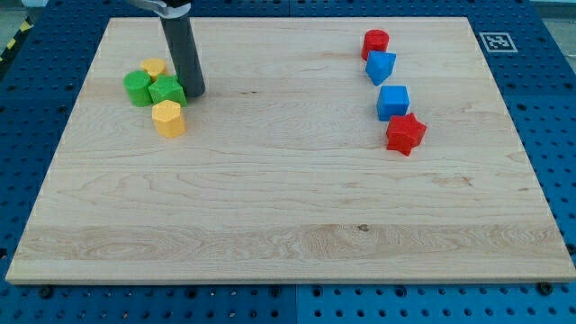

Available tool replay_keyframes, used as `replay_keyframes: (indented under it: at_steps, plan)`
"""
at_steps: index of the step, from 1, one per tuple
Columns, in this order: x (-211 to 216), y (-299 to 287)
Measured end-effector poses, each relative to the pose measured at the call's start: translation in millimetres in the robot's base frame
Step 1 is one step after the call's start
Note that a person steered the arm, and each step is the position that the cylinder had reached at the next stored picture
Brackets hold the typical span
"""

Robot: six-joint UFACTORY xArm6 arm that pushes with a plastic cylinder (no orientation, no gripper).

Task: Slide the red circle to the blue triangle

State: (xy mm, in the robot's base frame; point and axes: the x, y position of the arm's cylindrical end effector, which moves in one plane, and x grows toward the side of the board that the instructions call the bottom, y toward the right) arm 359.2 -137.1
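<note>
Wooden board (288,225) lying on a blue pegboard surface (558,108), seen from one camera.

My tip (194,94) rests on the board in the view's upper left, the dark rod rising from it toward the top edge. There is no pincer on this arm — just the plain rod, so nothing opens, closes or is held. The tip sits just to the right of the green star block (167,90), touching it or very nearly; contact cannot be settled from this angle.

Left cluster, all close together:
- green round block (138,88) at the far left, against the green star
- small yellow block (155,67) above them, shape unclear, partly behind the greens
- yellow hexagon block (168,118) just below the green star

Right column, well apart from the tip, running top to bottom:
- red circle (375,43) at the top, near the board's upper edge
- blue triangle (380,67) directly below it — the two are touching or just beside each other
- blue cube (393,103) lower down
- red star (406,133) at the bottom, touching the cube's lower right corner

A black-and-white marker tag (495,41) sits at the board's upper right corner.
</note>
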Motion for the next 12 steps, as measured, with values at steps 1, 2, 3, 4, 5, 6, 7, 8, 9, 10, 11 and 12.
replay_keyframes:
  at_steps: [1,2,3,4,5,6,7,8,9,10,11,12]
  plan:
    - [0,19]
    - [-1,61]
    - [-33,88]
    - [-82,113]
    - [-121,176]
    - [-143,255]
    - [-141,319]
    - [-140,322]
    - [-140,321]
    - [-140,310]
    - [-140,300]
    - [-139,294]
